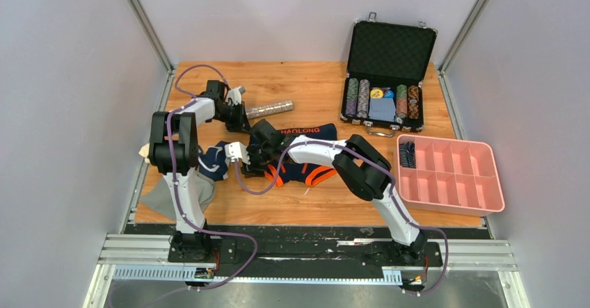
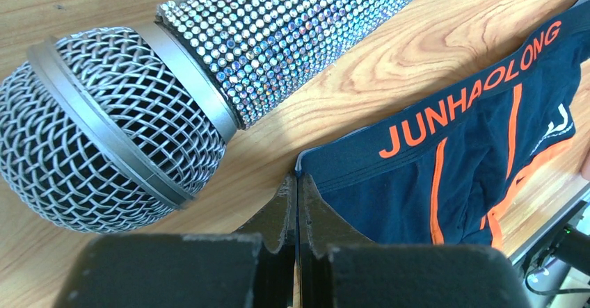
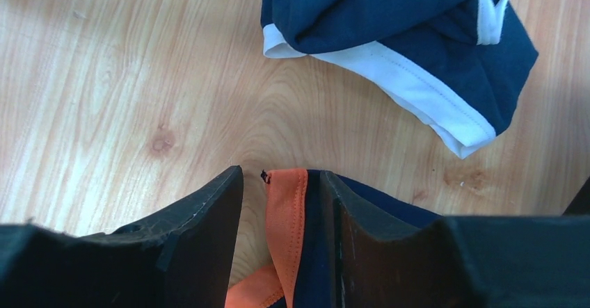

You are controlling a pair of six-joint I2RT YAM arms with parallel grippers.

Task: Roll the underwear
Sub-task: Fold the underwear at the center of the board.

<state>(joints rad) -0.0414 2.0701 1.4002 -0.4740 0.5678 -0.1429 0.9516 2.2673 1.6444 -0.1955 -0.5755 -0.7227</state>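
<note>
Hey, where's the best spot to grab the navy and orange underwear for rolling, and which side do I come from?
Probably the orange leg hem of the underwear, approached from the edge opposite the waistband. The cloth lies flat, and that stitched hem gives a thicker lip to pinch. The right claw straddles it, not yet closed.

2 white arms (image 1: 182, 124) with black joints, each trailing a purple cable (image 1: 257, 192).

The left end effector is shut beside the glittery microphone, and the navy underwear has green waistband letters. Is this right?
The waistband letters of the navy underwear are orange, not green; the left wrist view shows it. The left end effector is indeed shut beside the microphone.
</note>
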